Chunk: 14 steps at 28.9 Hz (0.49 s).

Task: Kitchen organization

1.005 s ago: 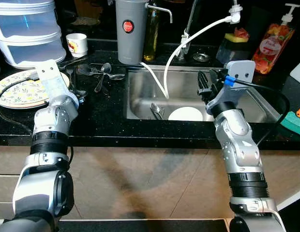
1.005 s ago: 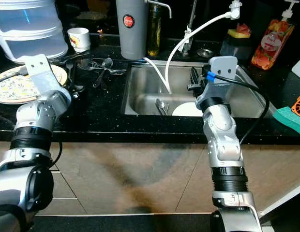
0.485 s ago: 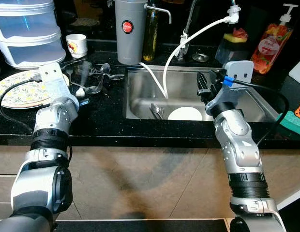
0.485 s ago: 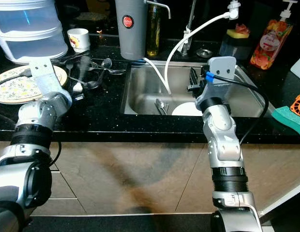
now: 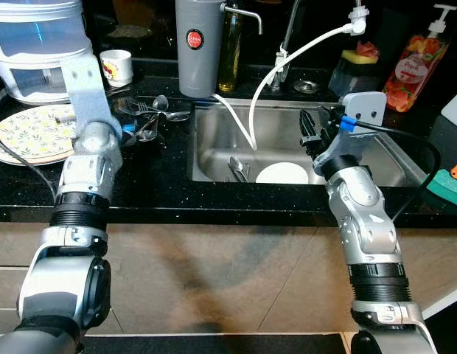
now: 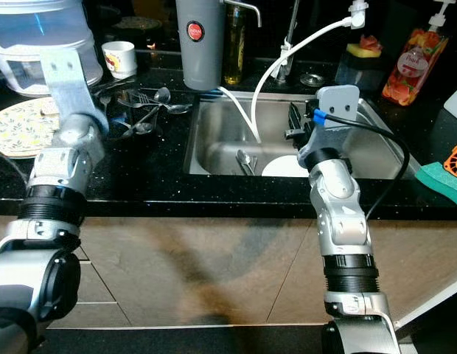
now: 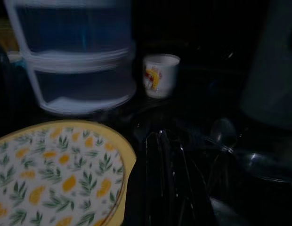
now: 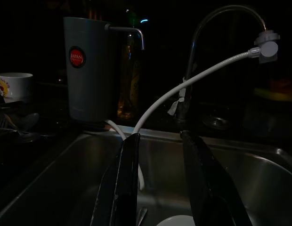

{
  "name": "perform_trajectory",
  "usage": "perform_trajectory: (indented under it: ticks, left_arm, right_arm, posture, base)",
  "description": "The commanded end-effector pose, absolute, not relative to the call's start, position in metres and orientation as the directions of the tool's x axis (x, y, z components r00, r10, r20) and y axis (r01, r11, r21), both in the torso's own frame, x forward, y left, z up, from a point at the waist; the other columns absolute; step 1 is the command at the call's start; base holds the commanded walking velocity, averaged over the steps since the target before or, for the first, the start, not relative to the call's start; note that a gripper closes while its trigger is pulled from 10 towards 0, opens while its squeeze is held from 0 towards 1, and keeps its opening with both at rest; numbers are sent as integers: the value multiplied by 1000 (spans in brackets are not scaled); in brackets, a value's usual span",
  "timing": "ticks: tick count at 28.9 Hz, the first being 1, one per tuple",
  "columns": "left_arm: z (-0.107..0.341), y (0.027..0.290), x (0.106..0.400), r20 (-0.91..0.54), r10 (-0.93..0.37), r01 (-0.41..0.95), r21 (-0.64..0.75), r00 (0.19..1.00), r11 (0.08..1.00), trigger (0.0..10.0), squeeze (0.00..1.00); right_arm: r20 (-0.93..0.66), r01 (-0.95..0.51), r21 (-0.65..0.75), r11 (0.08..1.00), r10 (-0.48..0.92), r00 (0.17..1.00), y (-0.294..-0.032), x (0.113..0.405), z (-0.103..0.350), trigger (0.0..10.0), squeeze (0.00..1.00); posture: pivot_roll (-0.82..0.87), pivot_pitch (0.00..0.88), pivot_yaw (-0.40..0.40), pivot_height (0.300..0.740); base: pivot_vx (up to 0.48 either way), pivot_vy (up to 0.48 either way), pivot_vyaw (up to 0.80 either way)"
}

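Left gripper has risen near the cutlery pile on the table, jaws narrow, empty; right gripper open above sink. Next: grasp a spoon.

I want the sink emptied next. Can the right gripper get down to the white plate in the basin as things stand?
Probably yes. The right gripper hangs open over the sink, with the white plate just below and nothing between; the white hose hangs to one side.
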<state>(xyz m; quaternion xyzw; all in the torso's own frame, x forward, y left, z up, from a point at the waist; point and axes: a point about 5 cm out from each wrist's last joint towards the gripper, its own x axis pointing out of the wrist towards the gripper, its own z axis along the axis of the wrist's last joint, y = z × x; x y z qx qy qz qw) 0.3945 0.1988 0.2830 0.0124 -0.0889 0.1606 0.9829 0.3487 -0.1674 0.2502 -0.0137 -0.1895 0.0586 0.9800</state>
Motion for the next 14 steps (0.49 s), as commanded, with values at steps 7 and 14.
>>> perform_trajectory:
  ticks: [7,14]
  left_arm:
    - [247,189,406,-36,292,-292,0,956,956,10000,1000]
    - [239,189,409,-104,260,-264,-30,960,964,10000,937]
  right_arm:
    - [383,-109,-59,992,123,916,-168,349,258,10000,0]
    - [371,-111,-55,992,124,920,-167,344,254,10000,0]
  posture:
    - [-5,0,-48,740]
    - [-18,11,-40,740]
  base:
    - [0,0,0]
    - [0,0,0]
